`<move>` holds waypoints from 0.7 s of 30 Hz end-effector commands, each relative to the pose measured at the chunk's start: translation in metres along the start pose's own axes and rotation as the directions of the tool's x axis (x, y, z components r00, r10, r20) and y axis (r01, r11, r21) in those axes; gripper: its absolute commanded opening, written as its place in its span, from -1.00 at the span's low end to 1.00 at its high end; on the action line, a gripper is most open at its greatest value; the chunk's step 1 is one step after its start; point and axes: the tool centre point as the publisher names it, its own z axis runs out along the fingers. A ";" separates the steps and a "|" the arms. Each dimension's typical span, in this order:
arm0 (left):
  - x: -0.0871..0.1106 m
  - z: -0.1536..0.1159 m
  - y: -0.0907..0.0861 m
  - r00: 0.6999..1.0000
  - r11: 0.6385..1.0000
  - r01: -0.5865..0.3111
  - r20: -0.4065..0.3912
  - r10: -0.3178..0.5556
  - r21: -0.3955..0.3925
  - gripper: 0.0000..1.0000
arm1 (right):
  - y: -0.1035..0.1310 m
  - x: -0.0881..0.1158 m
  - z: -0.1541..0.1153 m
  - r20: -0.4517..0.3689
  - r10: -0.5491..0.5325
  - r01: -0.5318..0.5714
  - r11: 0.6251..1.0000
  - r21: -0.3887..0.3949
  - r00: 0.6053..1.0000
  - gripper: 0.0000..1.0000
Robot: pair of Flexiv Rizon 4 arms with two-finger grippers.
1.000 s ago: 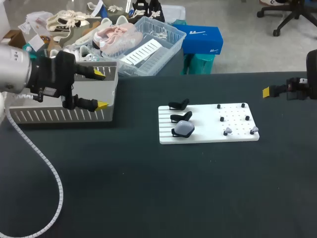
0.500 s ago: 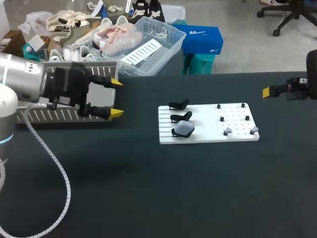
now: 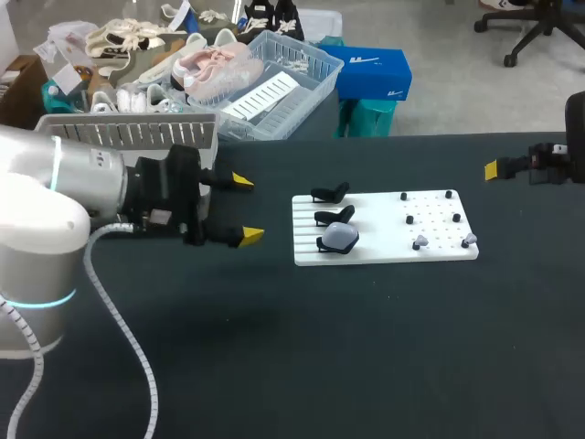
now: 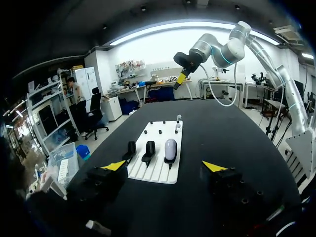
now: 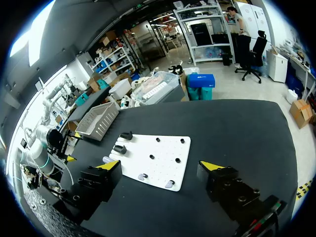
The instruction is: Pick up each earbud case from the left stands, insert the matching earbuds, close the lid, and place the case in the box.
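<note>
L gripper point(image 3: 247, 208) open, empty; earbud case point(image 3: 340, 238) sits ahead of it. Case prob. light, hard, slippery: pinch across its broad sides, mid-body. R gripper point(image 5: 159, 167) open too.

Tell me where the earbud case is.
In the head view, the earbud case rests on the nearest black stand at the white board's left end, right of the open left gripper.

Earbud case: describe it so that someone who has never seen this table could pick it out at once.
On the black table lies a white board, and along its left end runs a row of three black stands. The case is the pale grey, rounded pebble sitting on the stand nearest the robot. The other two stands are bare.
</note>
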 end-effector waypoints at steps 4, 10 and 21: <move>0.005 0.030 0.001 1.000 1.000 0.005 -0.004 -0.005 0.003 1.00 | -0.001 0.000 0.001 0.000 -0.001 0.001 1.000 -0.003 1.000 1.00; 0.007 0.053 0.005 1.000 1.000 0.023 -0.004 -0.024 -0.003 1.00 | -0.001 0.000 0.001 0.000 -0.001 0.001 1.000 -0.003 1.000 1.00; 0.011 0.092 -0.002 1.000 1.000 -0.008 -0.002 0.008 0.024 1.00 | -0.001 0.000 0.001 0.000 -0.001 0.001 1.000 -0.003 1.000 1.00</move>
